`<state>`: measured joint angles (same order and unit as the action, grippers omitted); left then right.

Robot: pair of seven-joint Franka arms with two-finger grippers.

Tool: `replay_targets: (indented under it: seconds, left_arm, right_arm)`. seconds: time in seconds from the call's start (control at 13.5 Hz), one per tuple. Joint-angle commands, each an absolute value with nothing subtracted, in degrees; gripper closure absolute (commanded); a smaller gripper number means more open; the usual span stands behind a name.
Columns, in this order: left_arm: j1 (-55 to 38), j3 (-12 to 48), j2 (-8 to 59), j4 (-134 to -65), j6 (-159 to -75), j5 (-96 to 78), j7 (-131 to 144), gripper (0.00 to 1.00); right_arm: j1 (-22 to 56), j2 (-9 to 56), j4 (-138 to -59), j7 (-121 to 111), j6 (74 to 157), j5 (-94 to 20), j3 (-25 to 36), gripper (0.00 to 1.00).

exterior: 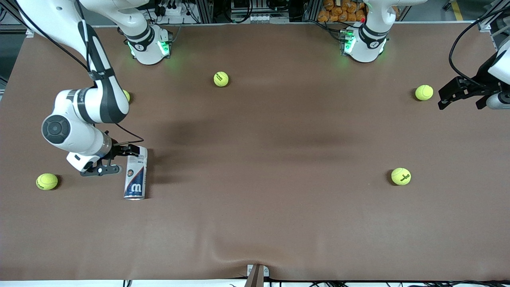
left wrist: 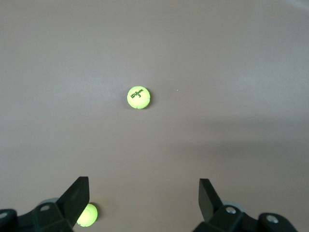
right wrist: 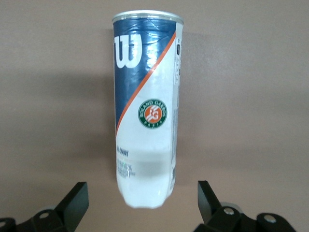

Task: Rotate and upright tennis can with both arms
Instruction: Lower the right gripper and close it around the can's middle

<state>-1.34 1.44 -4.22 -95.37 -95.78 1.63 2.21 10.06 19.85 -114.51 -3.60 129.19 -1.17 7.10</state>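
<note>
Only the front and right wrist views show the right tool (right wrist: pixel 140 203) (open) above and just off the end of the tennis can (right wrist: pixel 146 106).

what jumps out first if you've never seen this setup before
The tennis can lying on its side toward the right arm's end of the table, with the right end effector open at the end of the can farther from the front camera, not gripping it. Next, yellow-green tennis balls scattered over the brown table. The left end effector waits open at the left arm's end, beside one ball.
</note>
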Motion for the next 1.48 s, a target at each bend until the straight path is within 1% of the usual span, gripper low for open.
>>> replay_targets:
  seconds: [0.0, 0.3, 0.59, 0.89, 1.4]
  left_arm:
    - [-0.70, 1.76, -3.60, -94.13, -94.75, 0.88, 2.81, 0.00]
    - [-0.70, 1.67, -3.60, -94.22, -94.66, 0.79, 2.81, 0.00]
    - [-0.79, 1.67, -3.60, -94.22, -94.75, 0.88, 2.81, 0.00]
    - [-0.70, 1.67, -3.60, -94.22, -94.66, 0.88, 2.81, 0.00]
    - [-0.70, 1.67, -3.60, -94.31, -94.75, 0.79, 2.81, 0.00]
  right_arm:
    - [11.42, 21.79, -117.42, -2.72, 135.42, -1.76, 7.29, 0.00]
    - [11.78, 24.08, -117.42, -2.64, 138.51, -1.76, 7.29, 0.00]
    - [11.43, 24.96, -117.33, -2.72, 139.21, -1.67, 7.38, 0.00]
    - [11.25, 27.07, -117.33, -2.72, 142.73, -1.67, 7.38, 0.00]
    - [11.07, 28.91, -117.25, -2.72, 144.75, -1.67, 7.38, 0.00]
